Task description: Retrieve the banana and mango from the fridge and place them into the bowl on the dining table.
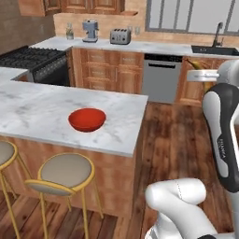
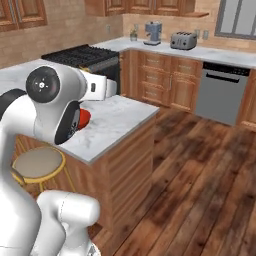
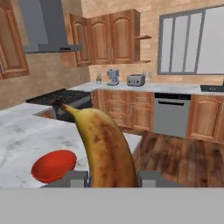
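Item: banana (image 3: 105,148), clamped in my end effector (image 3: 111,179), long axis running away from my fingers, dark tip outward; bowl (image 3: 53,165) empty on the bench (image 3: 26,140), lower left of it, near.

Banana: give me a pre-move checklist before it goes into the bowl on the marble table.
1. Banana held: ok, it stands between the fingers of the gripper in the hand view.
2. Bowl in place: ok, upright on the marble table, apart from its edges.
3. Bowl free to receive fruit: ok, nothing lies in it.
4. Gripper above the bowl: not ok, the bowl sits low and to the left in the hand view, off to one side.
5. Path across the table: ok, nothing stands between banana and bowl.
6. Mango: cannot tell where it is.
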